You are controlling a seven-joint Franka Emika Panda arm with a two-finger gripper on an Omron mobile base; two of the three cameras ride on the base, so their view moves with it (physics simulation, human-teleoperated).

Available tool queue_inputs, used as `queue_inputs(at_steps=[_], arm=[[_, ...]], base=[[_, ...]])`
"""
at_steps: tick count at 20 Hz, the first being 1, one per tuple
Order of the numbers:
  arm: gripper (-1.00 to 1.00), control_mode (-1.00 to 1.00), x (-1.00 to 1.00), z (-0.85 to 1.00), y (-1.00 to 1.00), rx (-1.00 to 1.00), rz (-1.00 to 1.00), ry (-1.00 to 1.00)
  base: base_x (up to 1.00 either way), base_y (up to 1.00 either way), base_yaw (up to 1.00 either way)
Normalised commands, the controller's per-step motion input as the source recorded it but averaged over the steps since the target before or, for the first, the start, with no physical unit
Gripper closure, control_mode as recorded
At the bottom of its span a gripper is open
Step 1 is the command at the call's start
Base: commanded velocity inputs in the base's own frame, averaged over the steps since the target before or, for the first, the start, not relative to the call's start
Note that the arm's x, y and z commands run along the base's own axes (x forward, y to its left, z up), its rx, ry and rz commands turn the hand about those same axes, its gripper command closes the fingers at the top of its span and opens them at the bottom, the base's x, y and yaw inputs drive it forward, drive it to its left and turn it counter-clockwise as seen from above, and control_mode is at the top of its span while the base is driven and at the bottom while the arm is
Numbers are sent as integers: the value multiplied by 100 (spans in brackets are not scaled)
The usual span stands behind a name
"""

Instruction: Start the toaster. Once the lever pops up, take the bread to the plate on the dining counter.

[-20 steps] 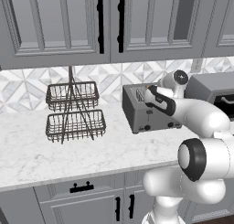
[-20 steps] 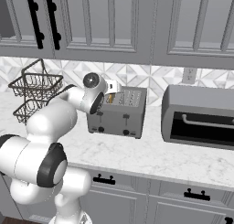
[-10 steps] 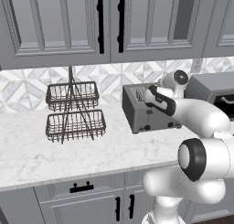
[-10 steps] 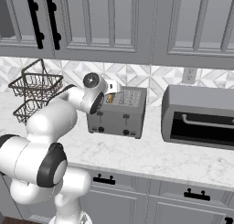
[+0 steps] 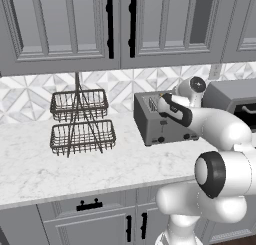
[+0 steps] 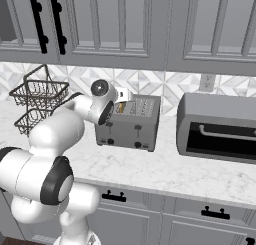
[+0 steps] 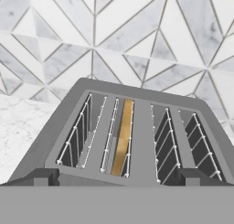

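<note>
Grey metal toaster (image 7: 132,131) stood on the marble worktop (image 5: 75,164), bread (image 7: 121,136) seated in its second slot from the left. Gripper (image 7: 116,176) hovered above the near edge, jaws fully spread, holding nothing. Starting step appeared pending; pressing the lever would come next.

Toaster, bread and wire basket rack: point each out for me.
Toaster (image 6: 129,130), right base view, on its grey front face.
Bread (image 7: 122,136), hand view, on the browned top edge in the second slot.
Wire basket rack (image 5: 82,135), left base view, on the lower basket.
</note>
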Motion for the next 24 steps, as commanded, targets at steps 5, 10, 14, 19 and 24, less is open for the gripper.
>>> queue_inputs(at_steps=[5, 10, 14, 19, 24], arm=[[-100, -100, 0, 0, 0, 0, 0, 0], [-100, -100, 0, 0, 0, 0, 0, 0], [-100, -100, 0, -8, -2, 0, 0, 2], [-100, -100, 1, -42, -2, -1, 0, 19], [-100, -100, 16, -26, 0, -1, -3, 19]], base=[[0, 0, 0], [0, 0, 0], [0, 0, 0], [0, 0, 0], [0, 0, 0]])
